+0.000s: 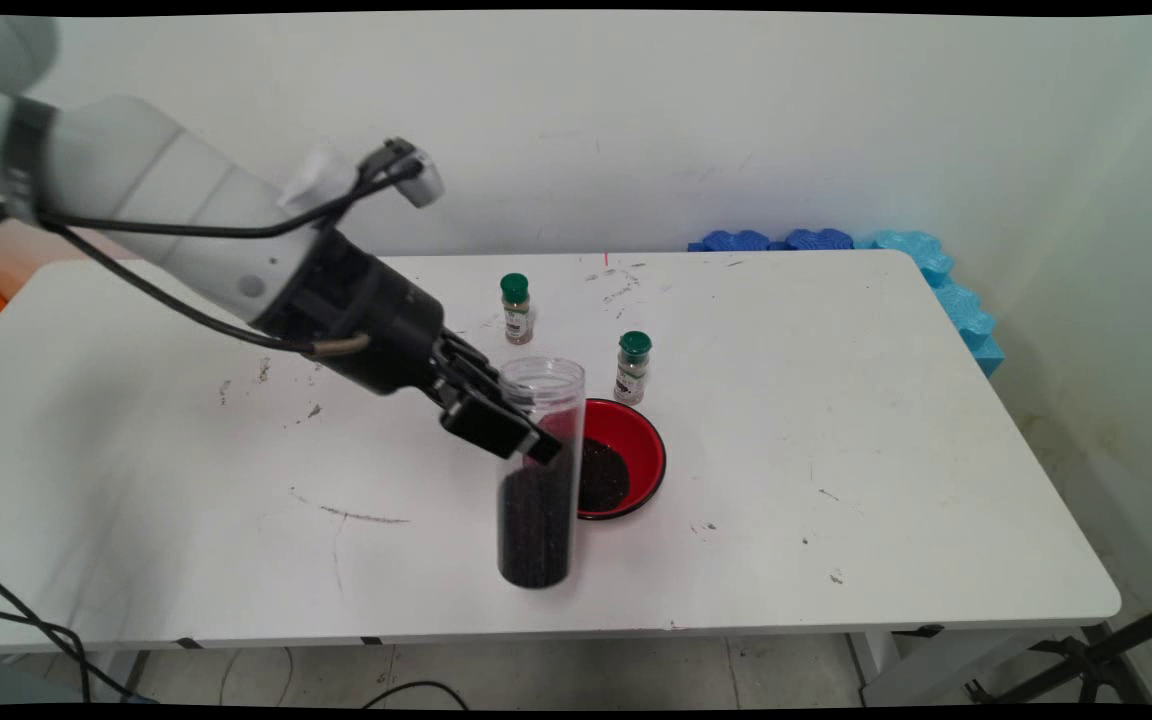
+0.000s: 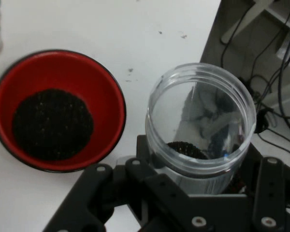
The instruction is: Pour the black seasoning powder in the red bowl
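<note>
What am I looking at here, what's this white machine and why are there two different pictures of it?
It is a robot arm with a black two-finger gripper at its end. The main view comes from a fixed camera looking down across a white table. The hand view comes from a camera on the arm's hand, looking along the gripper. The gripper is shut on a tall clear jar, open at the top and partly filled with dark grains. Beside it stands a red bowl holding more dark grains. Behind them stand two small green-capped spice bottles.
</note>
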You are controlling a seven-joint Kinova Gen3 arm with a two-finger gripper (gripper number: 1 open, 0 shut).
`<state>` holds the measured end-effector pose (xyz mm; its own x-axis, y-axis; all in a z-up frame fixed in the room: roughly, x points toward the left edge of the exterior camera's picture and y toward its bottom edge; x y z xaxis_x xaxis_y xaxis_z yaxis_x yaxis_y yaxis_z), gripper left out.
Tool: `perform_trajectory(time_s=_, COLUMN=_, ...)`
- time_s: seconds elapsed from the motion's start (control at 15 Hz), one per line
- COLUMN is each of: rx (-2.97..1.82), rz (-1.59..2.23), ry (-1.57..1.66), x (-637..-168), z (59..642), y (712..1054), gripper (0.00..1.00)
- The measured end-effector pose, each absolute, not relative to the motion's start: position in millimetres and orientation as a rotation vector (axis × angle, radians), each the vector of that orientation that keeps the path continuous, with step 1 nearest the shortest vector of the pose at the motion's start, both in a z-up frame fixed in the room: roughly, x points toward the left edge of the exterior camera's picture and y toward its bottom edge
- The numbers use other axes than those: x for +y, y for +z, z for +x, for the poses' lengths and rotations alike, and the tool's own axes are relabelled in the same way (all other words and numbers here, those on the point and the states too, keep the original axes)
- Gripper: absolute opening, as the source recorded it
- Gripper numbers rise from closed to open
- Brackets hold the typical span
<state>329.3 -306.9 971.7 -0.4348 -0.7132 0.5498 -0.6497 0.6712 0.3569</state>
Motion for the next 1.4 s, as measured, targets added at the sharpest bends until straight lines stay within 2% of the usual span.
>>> perform_trajectory(time_s=0.27, rx=-2.178, rz=1.105, ry=-0.194, x=-315, z=324, y=957, gripper=0.00)
perform_trajectory(time_s=0.8, rx=-1.966, rz=1.455, ry=-0.371, x=-339, z=326, y=926, gripper=0.00)
perform_trajectory(time_s=1.4, rx=-1.714, rz=1.733, ry=-0.577, x=-352, z=320, y=912, gripper=0.00)
